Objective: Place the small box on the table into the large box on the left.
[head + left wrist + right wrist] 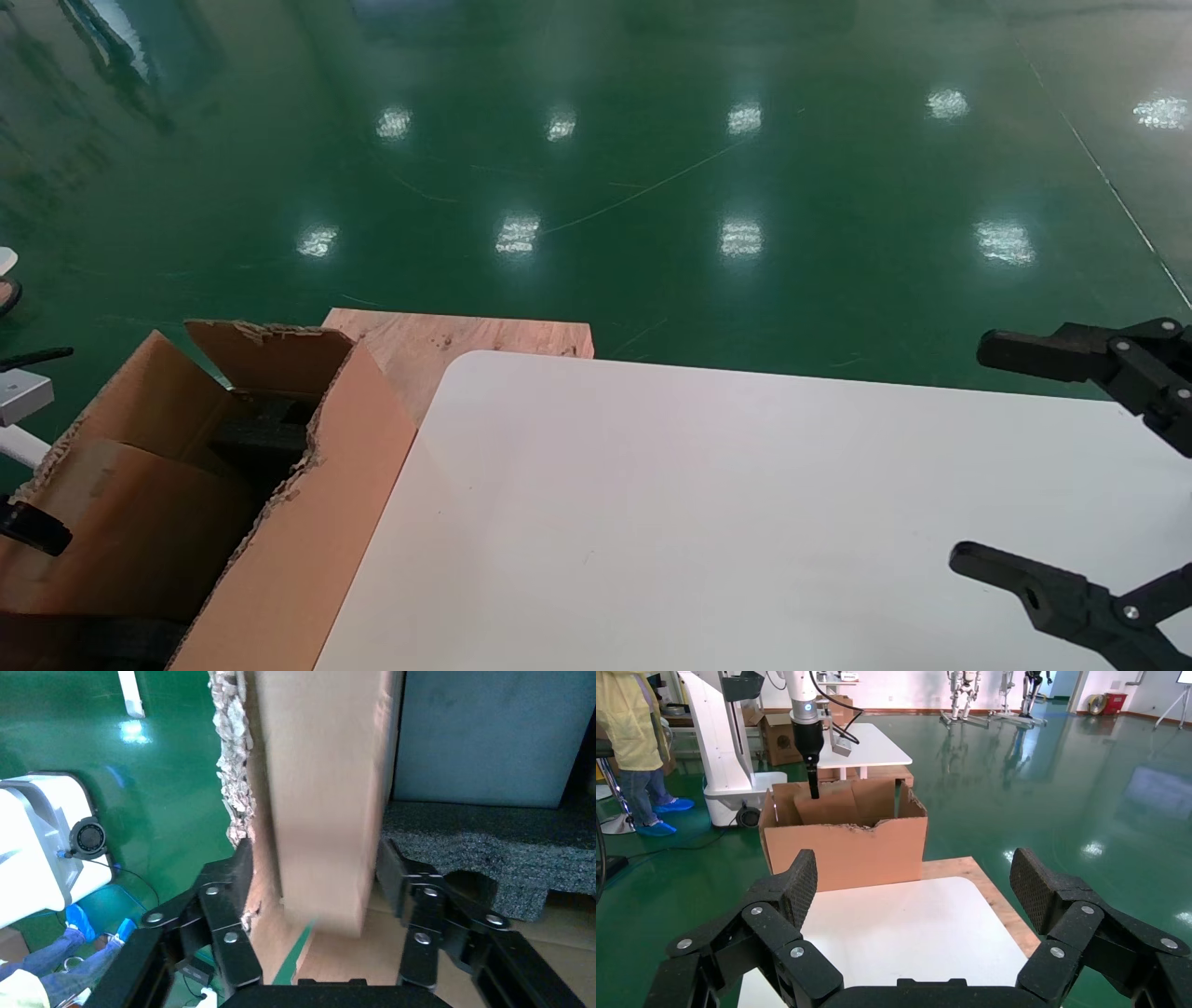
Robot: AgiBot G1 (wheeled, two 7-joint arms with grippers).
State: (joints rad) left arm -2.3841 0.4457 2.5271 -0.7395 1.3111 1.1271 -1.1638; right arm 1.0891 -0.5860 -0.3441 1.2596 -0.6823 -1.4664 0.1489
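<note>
The small box, plain brown cardboard, hangs blurred between the fingers of my left gripper inside the large box. The gripper is open: one finger stands clear of the small box and the other lies close beside it. Black foam lies in the large box next to it. In the right wrist view the left gripper reaches down into the large box. My right gripper is open and empty over the right side of the white table.
A bare wooden board sticks out behind the table's rounded corner. The large box's torn wall rises beside the left fingers. A white machine base and a person stand beyond the large box on the green floor.
</note>
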